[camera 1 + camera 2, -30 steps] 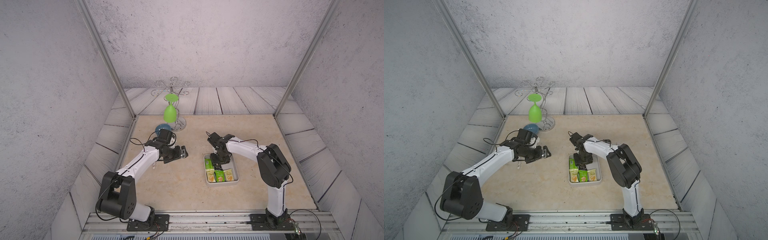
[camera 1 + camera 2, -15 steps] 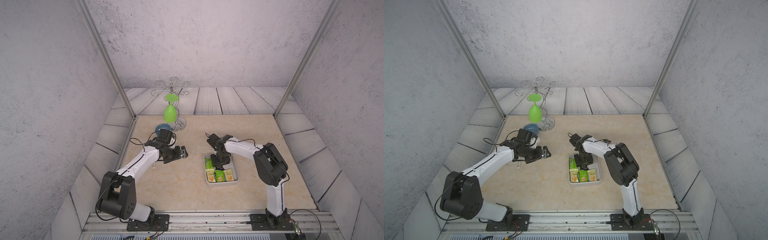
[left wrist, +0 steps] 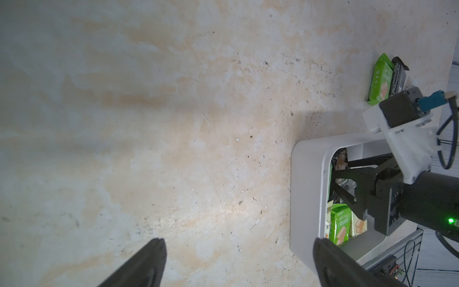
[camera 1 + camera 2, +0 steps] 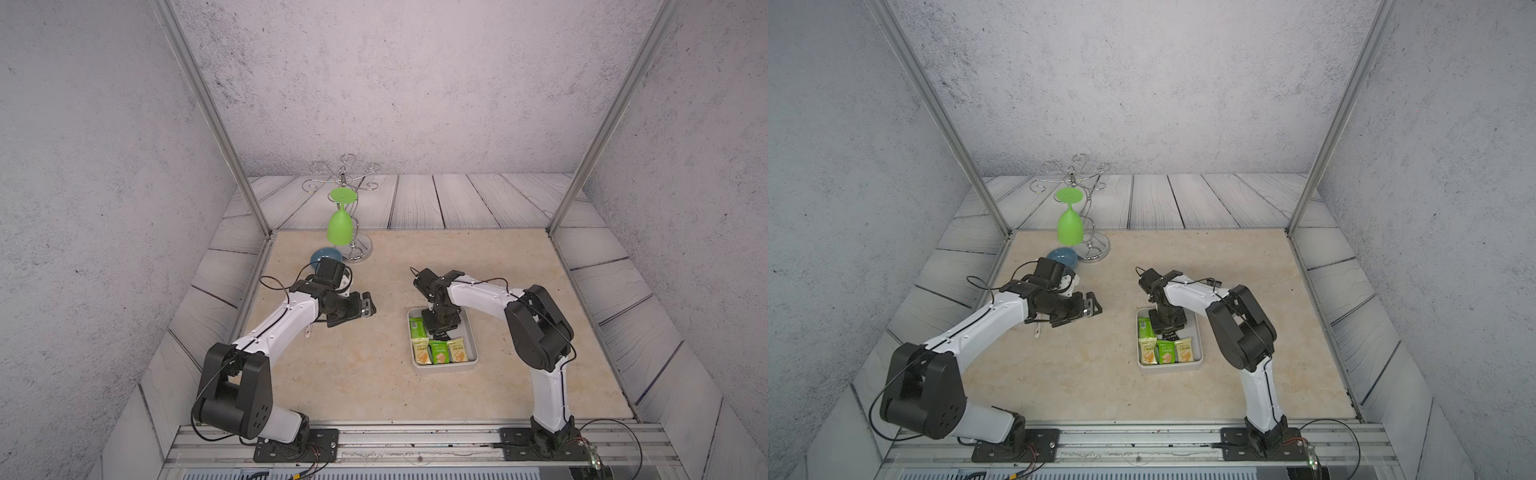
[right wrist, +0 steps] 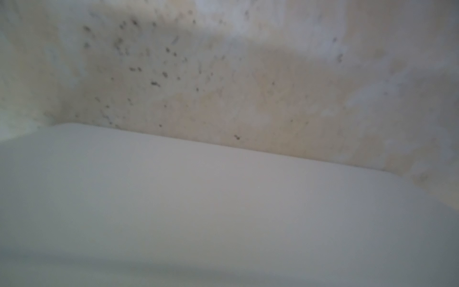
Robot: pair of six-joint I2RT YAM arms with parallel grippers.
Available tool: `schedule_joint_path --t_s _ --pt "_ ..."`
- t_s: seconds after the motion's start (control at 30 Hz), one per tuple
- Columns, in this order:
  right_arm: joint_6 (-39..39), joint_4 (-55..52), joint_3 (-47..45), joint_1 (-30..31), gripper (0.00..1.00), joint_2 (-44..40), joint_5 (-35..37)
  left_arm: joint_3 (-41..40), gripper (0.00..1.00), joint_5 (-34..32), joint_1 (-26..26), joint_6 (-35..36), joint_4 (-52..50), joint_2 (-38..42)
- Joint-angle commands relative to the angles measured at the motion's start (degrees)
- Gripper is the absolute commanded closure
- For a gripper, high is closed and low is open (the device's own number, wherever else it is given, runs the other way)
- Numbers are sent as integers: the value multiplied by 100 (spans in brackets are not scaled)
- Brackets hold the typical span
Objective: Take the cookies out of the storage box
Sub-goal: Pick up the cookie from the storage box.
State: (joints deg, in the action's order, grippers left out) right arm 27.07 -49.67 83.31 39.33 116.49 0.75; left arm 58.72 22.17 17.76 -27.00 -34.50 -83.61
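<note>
Your right gripper (image 4: 440, 330) is down among the cookies (image 4: 440, 353) in the storage box (image 4: 444, 369), its grip impossible to tell; your left gripper (image 3: 238, 242) gapes, released.

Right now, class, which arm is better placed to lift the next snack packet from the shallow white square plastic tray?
Probably the right: the right gripper is down inside the shallow white plastic tray, over the snack packets. The left gripper hangs open over bare tabletop beside the tray.

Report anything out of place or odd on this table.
Nothing spilled or damaged. A green packet and a black packet sit on the table outside the storage box, which fits the task.
</note>
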Motion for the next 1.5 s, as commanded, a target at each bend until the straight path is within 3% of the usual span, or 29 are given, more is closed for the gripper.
schedule_joint_path --t_s 0.0,0.93,1.17,1.47 --pt "-8 -200 115 34 59 30 168 -20 2 -56 26 79 -110 56" --pt "280 -183 -102 37 61 -1307 161 35 1 -4 26 39 -105 -50" --pt "253 -237 676 -20 62 -999 376 88 2 50 26 65 -127 -119" --pt "223 -627 2148 -228 62 19 785 141 2 53 26 129 -171 -140"
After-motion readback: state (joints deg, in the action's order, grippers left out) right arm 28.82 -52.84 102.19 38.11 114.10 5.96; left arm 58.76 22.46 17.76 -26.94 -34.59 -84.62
